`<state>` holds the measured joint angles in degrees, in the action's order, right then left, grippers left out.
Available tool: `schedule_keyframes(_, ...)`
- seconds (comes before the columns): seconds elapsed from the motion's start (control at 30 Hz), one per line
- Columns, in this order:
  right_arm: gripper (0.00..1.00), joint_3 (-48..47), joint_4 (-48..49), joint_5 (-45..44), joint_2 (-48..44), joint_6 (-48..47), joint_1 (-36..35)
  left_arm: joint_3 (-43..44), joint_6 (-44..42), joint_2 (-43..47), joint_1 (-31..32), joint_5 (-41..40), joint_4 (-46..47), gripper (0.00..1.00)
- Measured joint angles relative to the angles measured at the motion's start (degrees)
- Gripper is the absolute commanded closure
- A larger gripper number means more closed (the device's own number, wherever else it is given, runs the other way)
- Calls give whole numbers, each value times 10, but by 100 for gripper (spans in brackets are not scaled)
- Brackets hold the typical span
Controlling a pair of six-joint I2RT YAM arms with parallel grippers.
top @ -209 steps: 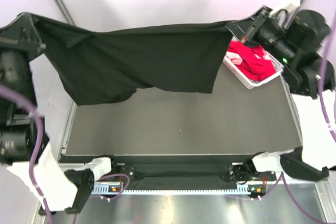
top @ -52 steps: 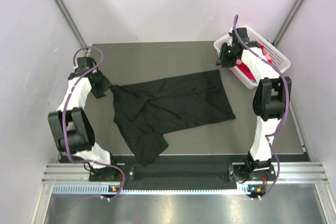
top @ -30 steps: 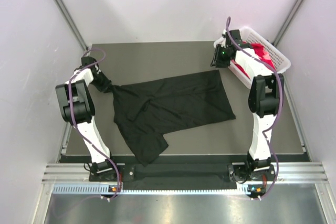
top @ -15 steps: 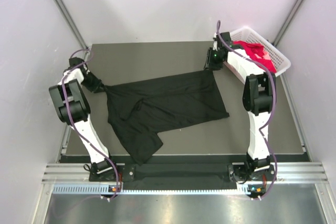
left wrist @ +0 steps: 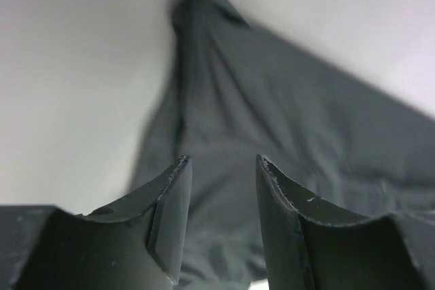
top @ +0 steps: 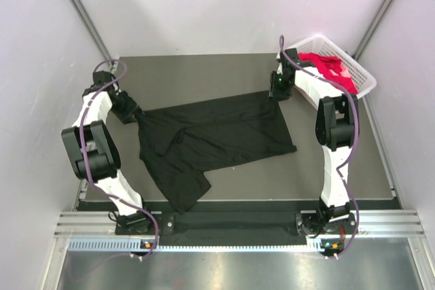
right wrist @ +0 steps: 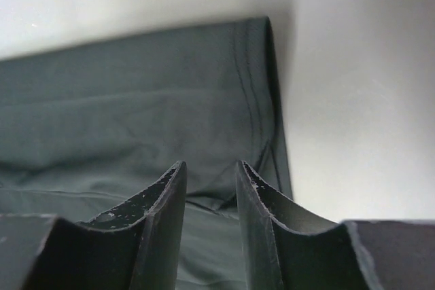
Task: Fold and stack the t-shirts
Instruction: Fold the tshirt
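The black t-shirt (top: 217,134) lies spread but rumpled mid-table, not yet folded. The left gripper (top: 129,112) at its 9 o'clock corner and the right gripper (top: 277,89) at its 1 o'clock corner both show parted fingers. The red t-shirt (top: 326,66) waits in the basket (top: 338,40) at 2 o'clock, and nothing is stacked.
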<state>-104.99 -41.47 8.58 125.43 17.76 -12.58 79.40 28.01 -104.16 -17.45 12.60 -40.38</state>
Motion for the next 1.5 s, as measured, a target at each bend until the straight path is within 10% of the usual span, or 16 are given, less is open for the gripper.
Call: schedule_keyframes(1.5, 87, 81, 16, -27, -27, -6, 0, -155, 34, 80, 93, 56, -7, 63)
